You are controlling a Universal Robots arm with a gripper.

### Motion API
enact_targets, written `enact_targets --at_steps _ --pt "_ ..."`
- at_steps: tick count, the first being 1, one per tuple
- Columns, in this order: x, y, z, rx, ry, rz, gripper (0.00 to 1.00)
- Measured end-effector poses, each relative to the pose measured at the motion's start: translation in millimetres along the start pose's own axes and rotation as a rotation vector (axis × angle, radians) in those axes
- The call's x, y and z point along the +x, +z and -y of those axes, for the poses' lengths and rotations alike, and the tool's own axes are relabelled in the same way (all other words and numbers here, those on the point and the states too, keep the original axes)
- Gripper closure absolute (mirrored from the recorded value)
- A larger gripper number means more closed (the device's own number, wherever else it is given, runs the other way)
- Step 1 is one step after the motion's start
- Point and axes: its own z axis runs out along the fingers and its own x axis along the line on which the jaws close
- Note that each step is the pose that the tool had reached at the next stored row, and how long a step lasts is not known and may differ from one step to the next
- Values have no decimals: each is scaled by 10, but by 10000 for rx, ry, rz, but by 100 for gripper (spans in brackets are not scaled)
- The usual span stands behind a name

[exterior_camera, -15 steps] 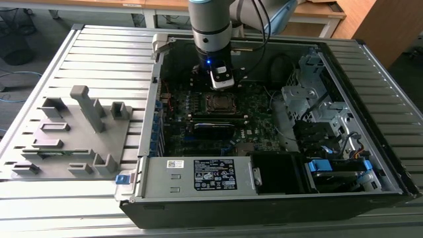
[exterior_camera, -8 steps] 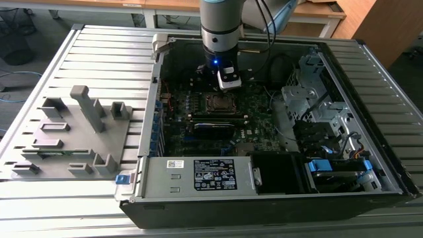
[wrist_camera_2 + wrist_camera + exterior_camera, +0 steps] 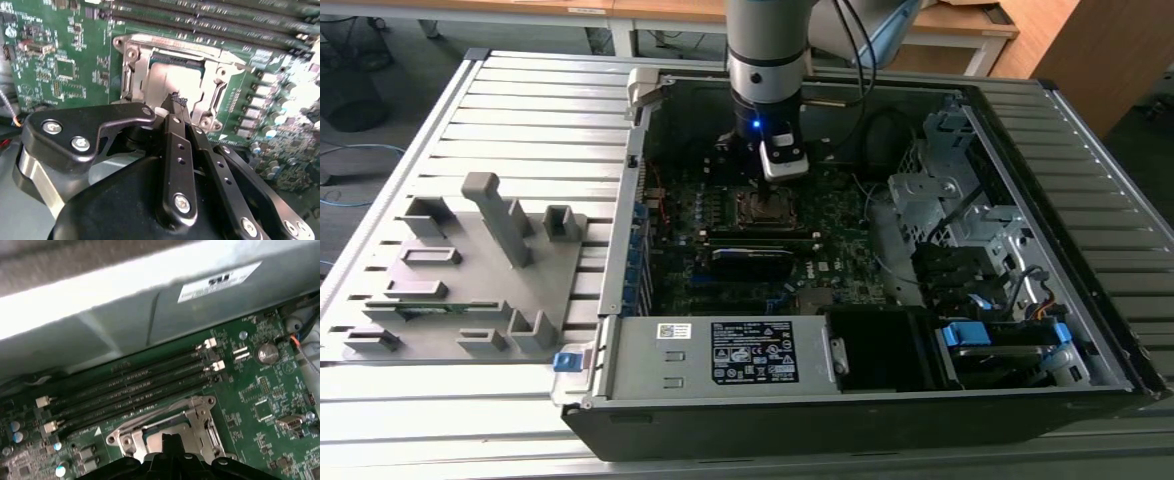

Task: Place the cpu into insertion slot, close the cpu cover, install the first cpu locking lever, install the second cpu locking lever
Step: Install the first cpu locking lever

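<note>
In the exterior view the grey robot arm reaches down into the open black computer case, its black-and-white gripper hanging just above the small square silver-rimmed insertion slot on the green motherboard. The second wrist view shows, close up, the gripper's slim black fingers pressed together with nothing between them, their tips over the dull silver-grey square cpu, which lies flat inside the slot. The thin silver metal cpu cover frames the chip. The first wrist view shows the long black memory slots running beside the socket's cover and a grey metal case wall.
</note>
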Motion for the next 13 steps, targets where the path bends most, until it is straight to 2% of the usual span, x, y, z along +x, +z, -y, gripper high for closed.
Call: enact_targets --at_steps 1,2,5,8,13 --pt "0 0 0 141 -20 4 90" --pt "0 0 0 181 -27 11 90" --pt "-9 2 -4 164 -28 2 90" --pt "-46 6 -17 183 -50 -53 90" --pt "-47 1 -18 188 -55 -56 90"
